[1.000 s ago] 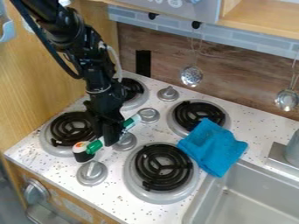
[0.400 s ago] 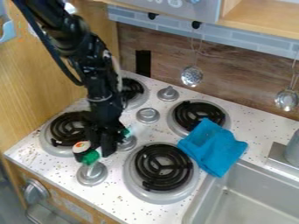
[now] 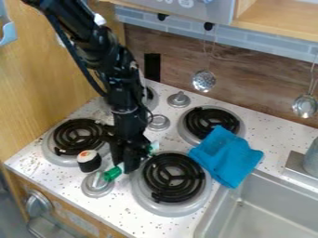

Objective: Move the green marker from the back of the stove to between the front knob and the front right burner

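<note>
Gripper: positioned low over the stove top, fingers pointing down. Its fingers appear closed on a green-ended cylinder, parted only by the thickness of its body; the exact contact on each side is hidden. The cylinder lies crosswise through the grip, one green end projecting toward the camera and the paler end emerging on the burner side. Whether it also touches the surface beneath cannot be determined.

Surroundings: a toy sushi roll stands just beside the gripper, toward the wooden panel. A stove knob sits near the projecting green end, on the camera side. The front burner is close on the gripper's opposite side, with the blue cloth farther out beyond it.

Handling, in this inspector's judgement: maintain even, moderate pressure near the cylinder's middle, since a round body could roll or pivot in the grip. Both overhanging ends need clearance from knob, roll and burner coils. Any release should be low, slow and on flat support, with the fingers opened evenly
</note>
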`<move>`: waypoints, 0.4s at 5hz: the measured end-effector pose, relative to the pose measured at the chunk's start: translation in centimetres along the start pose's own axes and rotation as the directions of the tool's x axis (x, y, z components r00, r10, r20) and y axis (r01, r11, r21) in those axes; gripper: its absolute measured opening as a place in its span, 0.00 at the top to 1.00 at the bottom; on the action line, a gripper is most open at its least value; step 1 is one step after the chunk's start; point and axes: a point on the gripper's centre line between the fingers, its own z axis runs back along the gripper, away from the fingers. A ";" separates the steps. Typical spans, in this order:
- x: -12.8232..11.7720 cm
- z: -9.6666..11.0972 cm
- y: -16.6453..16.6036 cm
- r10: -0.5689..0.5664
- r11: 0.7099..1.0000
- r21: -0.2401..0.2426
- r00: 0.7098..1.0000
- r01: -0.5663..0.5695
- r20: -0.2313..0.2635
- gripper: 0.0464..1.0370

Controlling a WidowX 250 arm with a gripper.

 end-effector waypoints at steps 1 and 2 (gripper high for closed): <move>0.3 0.0 0.1 0.018 1.000 -0.007 1.000 -0.018 -0.020 0.32; 0.2 0.0 0.2 0.014 1.000 0.001 1.000 -0.014 -0.026 0.06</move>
